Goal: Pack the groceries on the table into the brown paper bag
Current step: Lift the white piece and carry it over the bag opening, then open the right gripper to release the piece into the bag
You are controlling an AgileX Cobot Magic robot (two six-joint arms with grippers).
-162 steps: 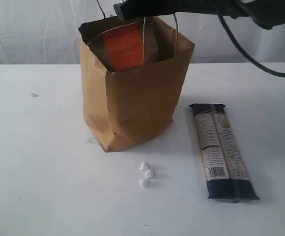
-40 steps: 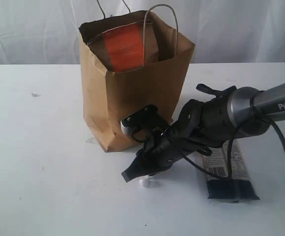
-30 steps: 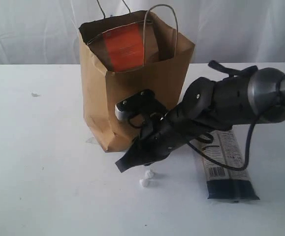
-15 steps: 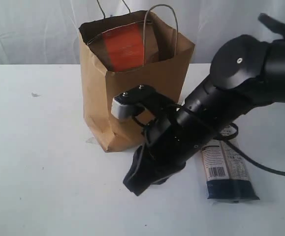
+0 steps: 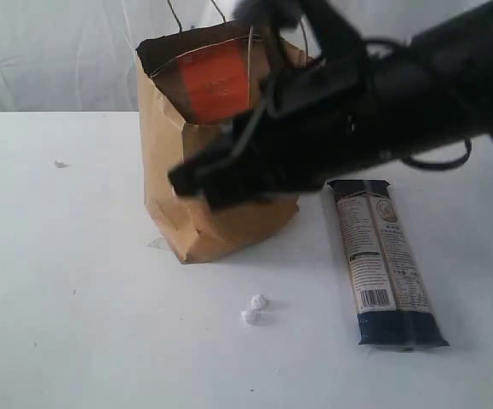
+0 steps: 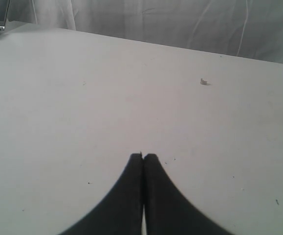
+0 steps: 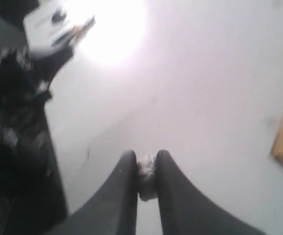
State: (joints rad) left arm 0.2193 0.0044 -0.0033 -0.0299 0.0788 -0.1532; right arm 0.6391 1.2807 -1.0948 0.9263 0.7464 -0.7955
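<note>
Swings up across tall kraft-brown paper bag [image 5: 161, 128] since prev. frame w/ right gripper [image 7: 145, 159] pinching small white crumb [image 7: 146, 177], left gripper [image 6: 142, 157] pressed shut over plain white tabletop [image 6: 58, 98], leaves long dark pasta packet [image 5: 386, 260] beside bag, prob. needs grabbing that next.

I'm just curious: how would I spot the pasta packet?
Find the tall brown bag on the white table. The pasta packet lies flat to its right, not touching it. It is long and dark with a pale label, unlike the tiny white crumbs nearby.
</note>
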